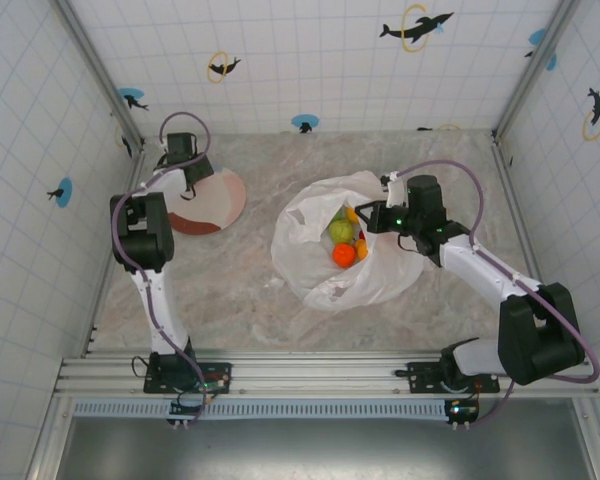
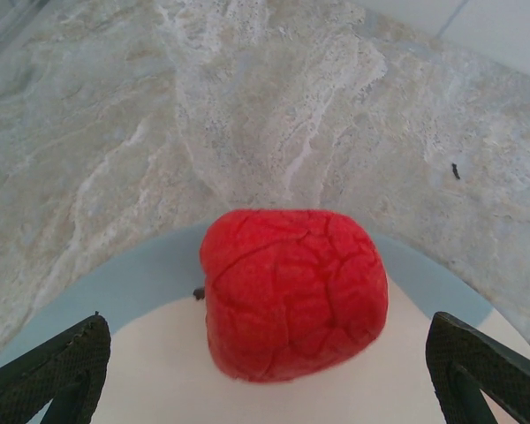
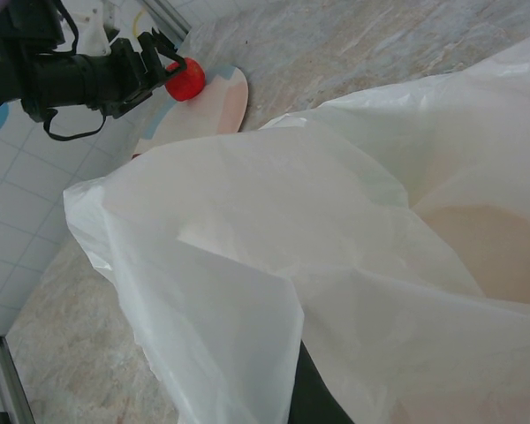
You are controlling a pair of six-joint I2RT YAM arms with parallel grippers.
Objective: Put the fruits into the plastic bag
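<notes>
**One red fruit left on the plate, the rest in the bag**

Most of the job looks done. In the top view the bag (image 1: 330,285) lies on the surface (image 1: 240,290) in front of the right arm. Several fruits (image 1: 340,230) show through its mouth: a green one, an orange one (image 1: 343,254) and a couple of smaller yellow-orange ones. I cannot tell the exact count. What is left, as far as the pictures show, is the red fruit (image 2: 291,291) on the plate (image 2: 132,287), far left and well apart from the bag.

The left jaws stand wide apart, one on each side of the red fruit, neither touching it. The pick is not yet made, and the carry and the drop come after it. The right jaws are together and appear clamped on the bag's right rim, holding the mouth up.

The red fruit is squat and nearly round, with no marked long axis. In the left wrist view it is slightly wider than tall, and that width runs across the gap between the jaws. A small dark nub at its lower left may be a stem pointing sideways. The bag's mouth faces up, and its long axis runs roughly far to near.
</notes>
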